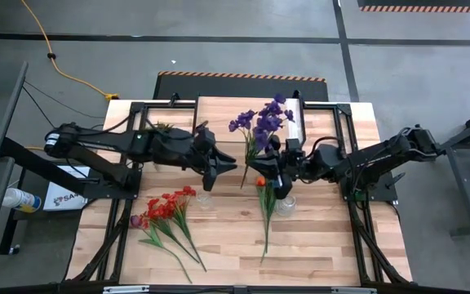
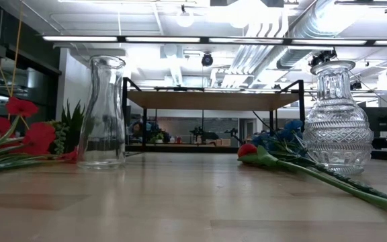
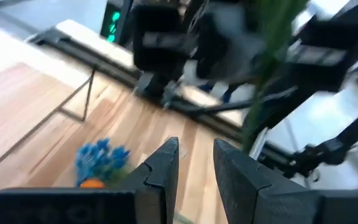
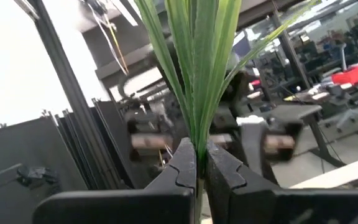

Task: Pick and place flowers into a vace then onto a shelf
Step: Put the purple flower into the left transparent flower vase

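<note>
A purple-bloomed spray of flowers (image 1: 263,121) hangs above the table's middle, with my right gripper (image 1: 264,157) shut on its green leaves (image 4: 194,74). My left gripper (image 1: 232,162) stands open just left of it, nothing between its fingers (image 3: 166,165). Red flowers (image 1: 166,206) lie on the near left of the table. An orange and blue spray (image 1: 263,204) lies on the table beside the cut-glass vase (image 2: 338,121). A plain clear vase (image 2: 103,111) stands to the left. The shelf (image 2: 213,101) stands at the far edge. My right gripper pinches the purple spray's green leaves and stem (image 4: 196,144) between its two fingers. The fingers slant upward from the table's right side. The spray is lifted clear of the table, its leaves fanning out beyond the fingertips and its stem end (image 1: 244,184) hanging below.
A small spiky green plant (image 2: 72,117) stands behind the red flowers. Black frame rails (image 1: 129,114) run along the table's edges. Bare wood (image 1: 333,253) lies open at the near right.
</note>
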